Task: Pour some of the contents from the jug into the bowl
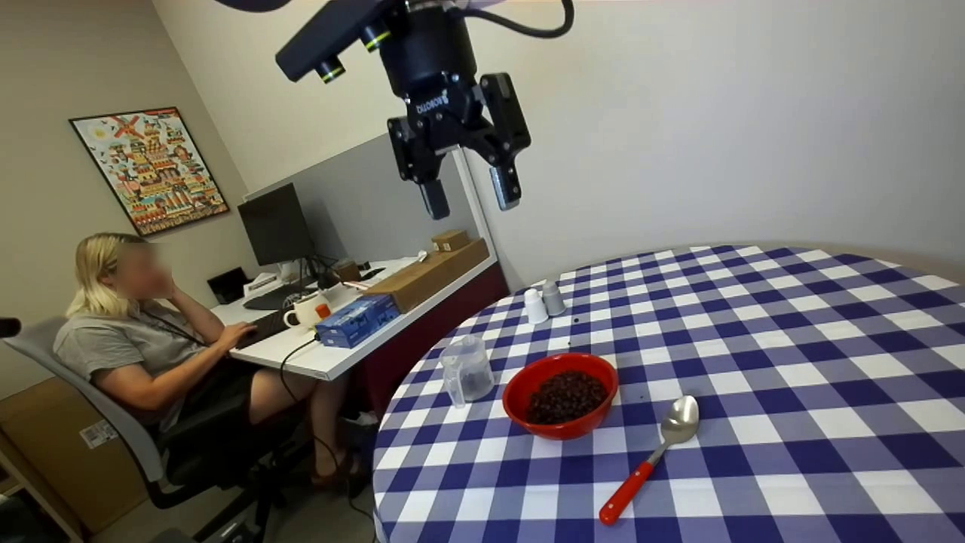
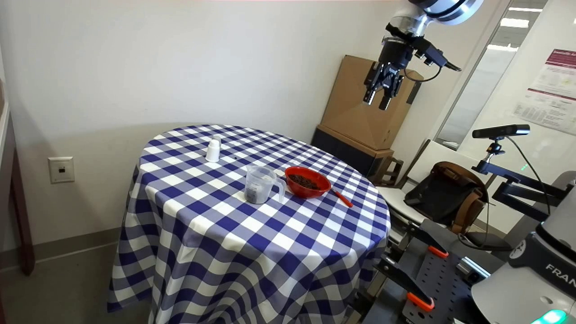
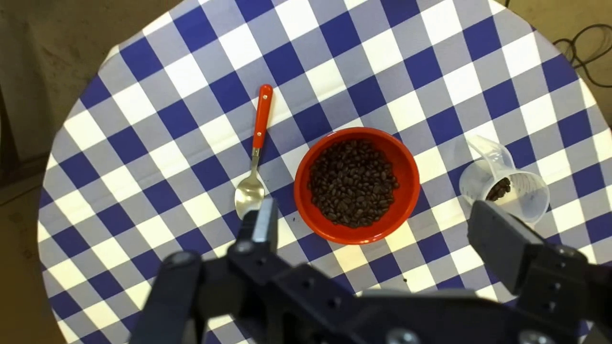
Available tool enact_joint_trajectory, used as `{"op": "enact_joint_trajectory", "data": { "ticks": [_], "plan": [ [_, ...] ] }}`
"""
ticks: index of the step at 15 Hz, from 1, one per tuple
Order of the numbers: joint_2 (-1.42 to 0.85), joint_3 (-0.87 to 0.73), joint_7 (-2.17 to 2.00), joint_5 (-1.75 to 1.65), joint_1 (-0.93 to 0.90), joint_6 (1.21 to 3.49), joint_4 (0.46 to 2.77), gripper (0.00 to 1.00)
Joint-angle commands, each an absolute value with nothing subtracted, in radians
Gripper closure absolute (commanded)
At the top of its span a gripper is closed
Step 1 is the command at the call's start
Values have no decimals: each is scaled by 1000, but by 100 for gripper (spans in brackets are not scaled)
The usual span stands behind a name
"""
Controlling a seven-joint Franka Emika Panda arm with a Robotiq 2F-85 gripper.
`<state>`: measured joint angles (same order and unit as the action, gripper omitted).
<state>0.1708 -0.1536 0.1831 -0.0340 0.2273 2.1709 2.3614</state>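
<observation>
The see-through jug [image 1: 479, 377] stands upright on the checked tablecloth, beside the red bowl [image 1: 558, 430]. Both also show in the exterior view from across the table, jug [image 2: 257, 182] and bowl [image 2: 307, 192]. In the wrist view the jug [image 3: 473, 180] lies to the right, with a few dark beans at its bottom. The bowl [image 3: 405, 172] holds a broad heap of dark brown beans [image 3: 354, 184]. My gripper [image 1: 471, 197] is open and empty, high above the table; it also shows in an exterior view [image 2: 377, 101]. Its fingers [image 3: 377, 229] are wide apart in the wrist view.
A red-handled spoon [image 1: 637, 483] lies beside the bowl, on the side away from the jug. A white shaker [image 1: 536, 307] and a grey shaker [image 1: 553, 299] stand farther back. A person [image 1: 136, 332] sits at a desk beyond the table. A wall borders the table.
</observation>
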Motion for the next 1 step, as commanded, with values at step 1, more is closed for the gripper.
{"op": "enact_joint_trajectory", "data": {
  "ticks": [1],
  "plan": [
    [177, -171, 179, -38, 209, 2163, 2360, 0]
  ]
}}
